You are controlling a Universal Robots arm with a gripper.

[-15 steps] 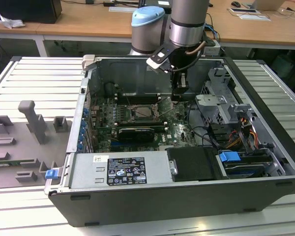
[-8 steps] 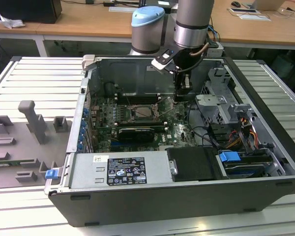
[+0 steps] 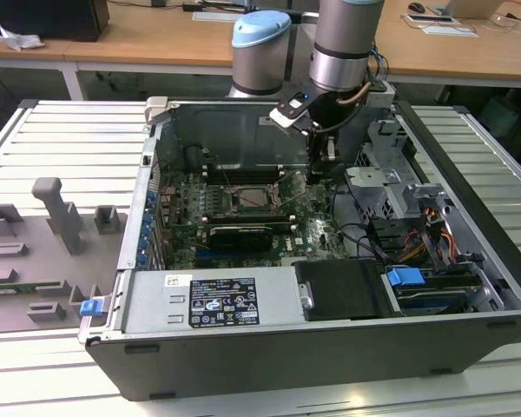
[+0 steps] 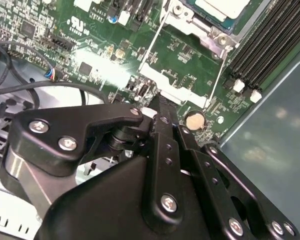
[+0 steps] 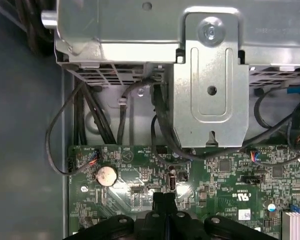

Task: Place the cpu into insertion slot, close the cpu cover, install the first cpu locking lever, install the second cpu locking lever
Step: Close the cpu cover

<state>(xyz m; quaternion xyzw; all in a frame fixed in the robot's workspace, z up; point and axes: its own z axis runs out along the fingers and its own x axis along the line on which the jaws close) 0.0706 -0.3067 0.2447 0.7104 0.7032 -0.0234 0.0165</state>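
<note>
One gripper (image 3: pixel 323 167), jaws pressed together w/ nothing between, is hovering just off exterior view's right of insertion slot (image 3: pixel 256 198); cpu (image 4: pixel 224 7) is apparently sitting in it.

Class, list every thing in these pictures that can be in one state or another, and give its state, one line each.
cpu: seated in the insertion slot.
insertion slot: filled, not covered.
cpu cover: open, raised off the slot.
gripper: shut, holding nothing.
computer case: side open, circuit board exposed.
</note>
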